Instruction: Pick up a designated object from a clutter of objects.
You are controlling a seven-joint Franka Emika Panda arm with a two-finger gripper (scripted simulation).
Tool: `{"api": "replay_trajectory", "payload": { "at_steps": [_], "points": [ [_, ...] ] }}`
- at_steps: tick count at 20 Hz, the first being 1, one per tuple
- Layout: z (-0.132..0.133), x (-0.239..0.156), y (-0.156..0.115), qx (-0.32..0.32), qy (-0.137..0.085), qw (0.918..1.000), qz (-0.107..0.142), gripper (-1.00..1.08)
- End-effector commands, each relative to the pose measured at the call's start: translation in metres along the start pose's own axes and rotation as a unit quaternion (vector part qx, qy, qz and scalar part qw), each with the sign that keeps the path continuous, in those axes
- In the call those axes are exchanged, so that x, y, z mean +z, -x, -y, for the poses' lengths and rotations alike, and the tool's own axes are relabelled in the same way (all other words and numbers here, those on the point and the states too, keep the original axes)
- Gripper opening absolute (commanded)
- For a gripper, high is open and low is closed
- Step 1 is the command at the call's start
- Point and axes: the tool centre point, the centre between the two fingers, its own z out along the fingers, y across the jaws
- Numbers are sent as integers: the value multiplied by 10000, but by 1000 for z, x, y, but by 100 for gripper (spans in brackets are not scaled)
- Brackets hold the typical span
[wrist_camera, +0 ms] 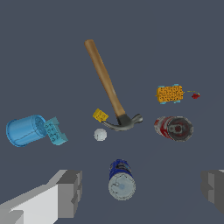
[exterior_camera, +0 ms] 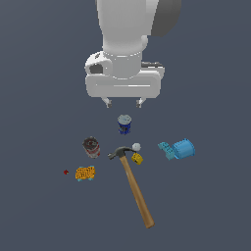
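- While the gripper [exterior_camera: 123,103] hangs in the upper middle of the exterior view, its two fingers stand wide apart and hold nothing, well clear of the floor [exterior_camera: 206,206].
- The claw hammer [exterior_camera: 133,182] lies flat in the lower middle of the exterior view, its dark metal head toward the frame's centre and its wooden handle running down toward the lower right.
- A white ball [exterior_camera: 136,146] sits just beside the hammer head, and a yellow cube [exterior_camera: 137,158] lies close against the upper handle.
- The blue can [exterior_camera: 125,124] stands upright directly below the gripper, above the hammer head.
- The dark red can [exterior_camera: 91,147] stands left of the head.
- An orange-yellow block [exterior_camera: 85,173] lies lower left, with a small red speck [exterior_camera: 65,172] beside it.
- A blue mug-like piece [exterior_camera: 178,149] lies on its side at the right, apart from the hammer.
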Motion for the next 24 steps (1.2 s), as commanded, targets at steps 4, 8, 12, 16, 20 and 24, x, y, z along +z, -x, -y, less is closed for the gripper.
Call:
{"api": "replay_trajectory", "payload": {
  "at_steps": [4,8,12,16,20,24],
  "points": [
    [-4,-1,-1,20,-16,10000,-16,100],
    [-17,-4,-3,90,-72,9999,-74,100],
    [-21,-5,-4,105,-85,9999,-89,100],
    [-20,-5,-4,103,-83,9999,-86,100],
    [-19,0,-8,37,-71,9999,-81,100],
    [-16,9,-18,-104,-47,9999,-67,100]
  ]
}}
